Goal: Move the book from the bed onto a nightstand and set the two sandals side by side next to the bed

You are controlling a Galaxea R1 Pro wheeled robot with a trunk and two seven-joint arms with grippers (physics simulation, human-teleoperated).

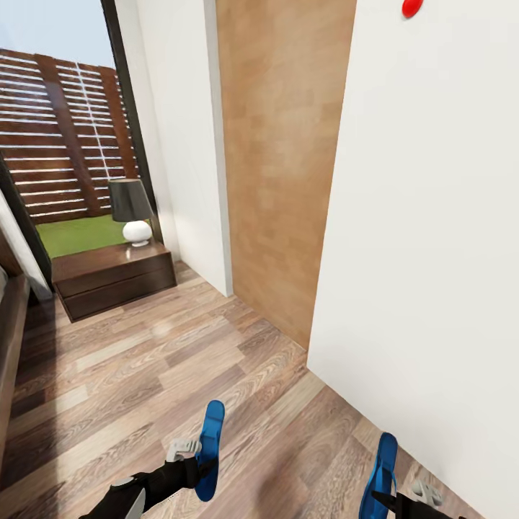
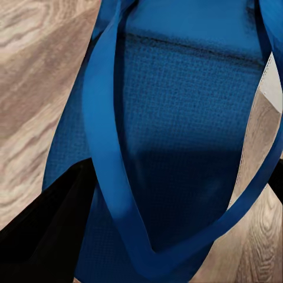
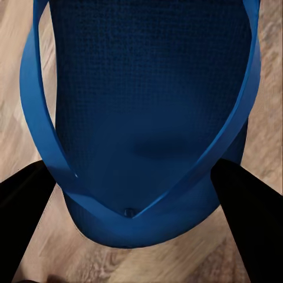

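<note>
Blue sandals were held edge-up, one pinched in the left hand (image 1: 193, 455) and one (image 1: 380, 468) in the right hand (image 1: 393, 499), above the wood floor (image 1: 144, 375); a slip was judged possible from such narrow purchase on thin soles.

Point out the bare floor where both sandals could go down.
Widest bare floor runs from the left sandal up to the nightstand, edged by the bed frame. The strip by the white wall, around the right sandal, is cramped.
</note>
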